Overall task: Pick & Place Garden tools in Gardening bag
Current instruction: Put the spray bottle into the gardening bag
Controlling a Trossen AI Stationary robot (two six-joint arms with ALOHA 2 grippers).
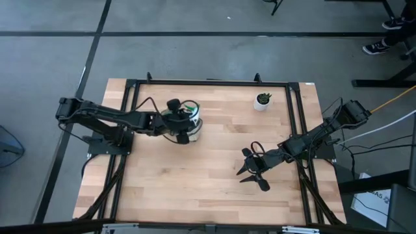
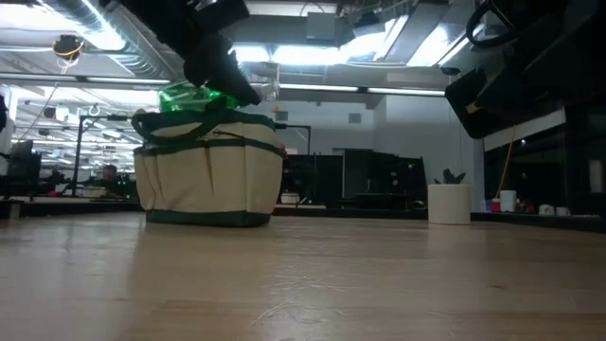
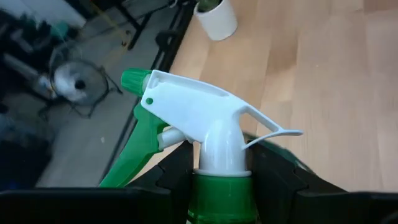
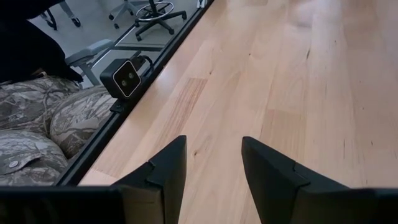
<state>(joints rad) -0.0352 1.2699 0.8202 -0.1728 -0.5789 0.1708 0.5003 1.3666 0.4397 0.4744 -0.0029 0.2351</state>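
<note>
Spray bottle (image 3: 214, 155) clamped by its neck between the left gripper (image 3: 217, 171) fingers, above the gardening bag (image 2: 209, 180).

Bag sits at the table's (image 1: 214, 188) far left-centre; right gripper (image 4: 211, 165) waits open and empty near the right edge, well above bare wood.

Two dark, slim, jointed robot arms

Both arms are matte black with black cables looping along their links. The left end effector (image 3: 221, 180) and right end effector (image 4: 213, 171) each carry two broad, angular black fingers (image 4: 165, 168) with stepped edges.
</note>
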